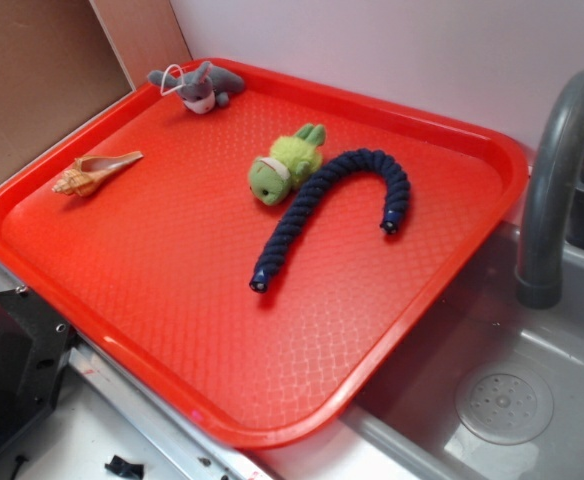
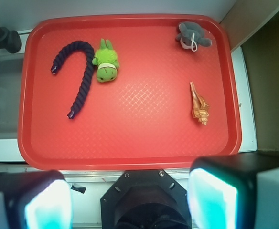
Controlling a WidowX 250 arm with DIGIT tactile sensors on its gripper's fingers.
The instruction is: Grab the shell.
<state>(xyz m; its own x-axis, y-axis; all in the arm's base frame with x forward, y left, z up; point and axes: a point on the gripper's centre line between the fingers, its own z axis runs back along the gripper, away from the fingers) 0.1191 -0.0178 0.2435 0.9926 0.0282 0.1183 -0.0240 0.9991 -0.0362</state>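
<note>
While the wrist camera is looking straight down from well above, the robot's gripper (image 2: 130,200) is showing at the bottom edge of that view with its two blurred, teal-tinted fingers (image 2: 46,207) standing wide apart, nothing sitting between them. Just beyond them the glossy red plastic tray with a raised rim and a waffle-textured floor (image 2: 130,138) is lying flat, partly overhanging the grey sink basin (image 1: 532,400).

Toward the tray's right side in the wrist view, the small spiral conch shell (image 2: 199,105) is resting on its side, apart from everything else. It is showing tan-orange bands over cream, a knobby whorled end pointing toward the gripper, and a long tapered tip pointing away; in the exterior view the shell (image 1: 94,172) is lying close to the tray's left rim.

Farther back, the dark navy braided rope bent like a cane (image 2: 80,78) is curving beside the lime-green plush turtle (image 2: 106,67), the two touching. In the far corner the grey plush toy with a white loop (image 2: 192,37) is sitting near the rim.
</note>
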